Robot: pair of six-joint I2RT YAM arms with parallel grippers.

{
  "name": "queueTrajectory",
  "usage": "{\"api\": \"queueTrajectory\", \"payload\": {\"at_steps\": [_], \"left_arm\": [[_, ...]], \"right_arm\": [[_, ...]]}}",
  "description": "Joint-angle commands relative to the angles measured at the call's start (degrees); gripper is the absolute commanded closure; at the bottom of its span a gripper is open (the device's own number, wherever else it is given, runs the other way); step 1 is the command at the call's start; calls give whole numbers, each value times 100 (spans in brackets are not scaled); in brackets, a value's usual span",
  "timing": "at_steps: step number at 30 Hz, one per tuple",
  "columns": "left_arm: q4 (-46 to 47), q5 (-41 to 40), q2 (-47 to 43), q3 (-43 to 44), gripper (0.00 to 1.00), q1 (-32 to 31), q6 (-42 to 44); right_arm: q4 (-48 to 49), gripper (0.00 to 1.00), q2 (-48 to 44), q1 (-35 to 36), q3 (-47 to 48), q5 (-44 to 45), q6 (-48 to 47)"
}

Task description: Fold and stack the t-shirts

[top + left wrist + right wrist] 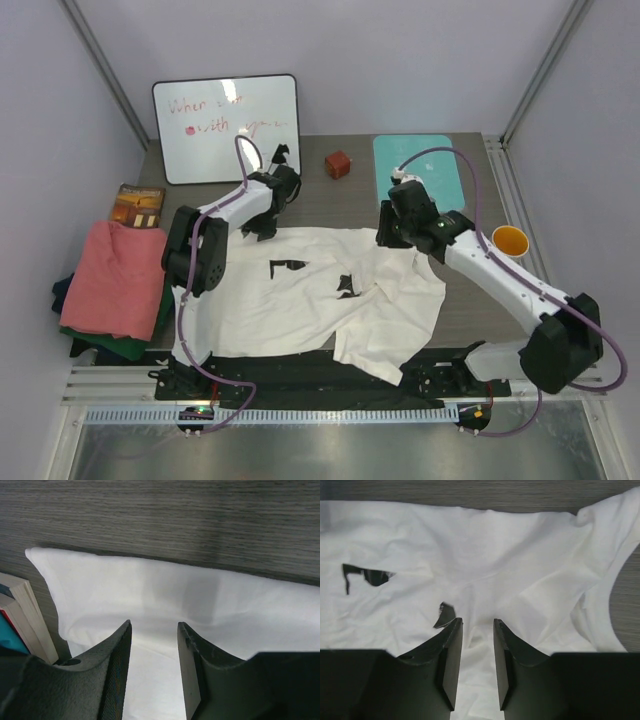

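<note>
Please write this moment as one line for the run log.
white shirt: spread on table, wrinkled | left gripper: open, above its far edge | right gripper: open, above it | pink shirt: on side pile

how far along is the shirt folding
Seemingly done: the salmon-pink shirt lies atop the dark green shirt and navy shirt, piled at left. In hand: white t-shirt spread out, unfolded, left hand and right hand open at its far edge. Left: fold it, stack it.

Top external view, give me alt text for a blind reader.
A white t-shirt lies spread on a dark table, the left hand and right hand open over its far edge. A salmon-pink shirt tops a pile at left; whiteboard, red block, teal mat, orange cup nearby.
</note>
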Motion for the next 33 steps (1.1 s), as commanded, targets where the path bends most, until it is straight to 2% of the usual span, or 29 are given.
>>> {"api": "queueTrajectory", "payload": {"at_steps": [1,4,5,8,9,10,12,14,20,25,33], "left_arm": [[420,-208,-245,-299,59,87,-131],[447,-277,-298,-431,59,95,-192],[430,-295,-298,-466,60,95,-219],[622,-156,-386,-791,66,122,-553],[771,-77,-421,-887,71,122,-623],[859,20,-482,-1106,83,130,-719],[1079,3,-553,-1353,94,122,-764],[1133,-6,-571,-1407,100,122,-782],[1150,-5,-308,-1389,100,122,-852],[1150,-181,-166,-1354,100,131,-922],[1098,-243,62,-1073,100,289,-896]], "right_arm": [[467,67,1187,-475,7,1023,-498],[845,76,1801,-853,96,1120,-429],[976,86,1935,-932,165,1199,-367],[1388,88,2401,-1275,236,1253,-375],[1469,89,2498,-1441,271,1157,-393],[1531,89,2708,-1513,324,1121,-410],[1523,91,2850,-1636,490,1016,-507],[1575,93,2894,-1654,509,945,-603],[1505,99,3297,-1838,500,989,-534],[1145,99,3641,-2093,561,813,-384],[969,99,3580,-2445,280,682,-235]]}}
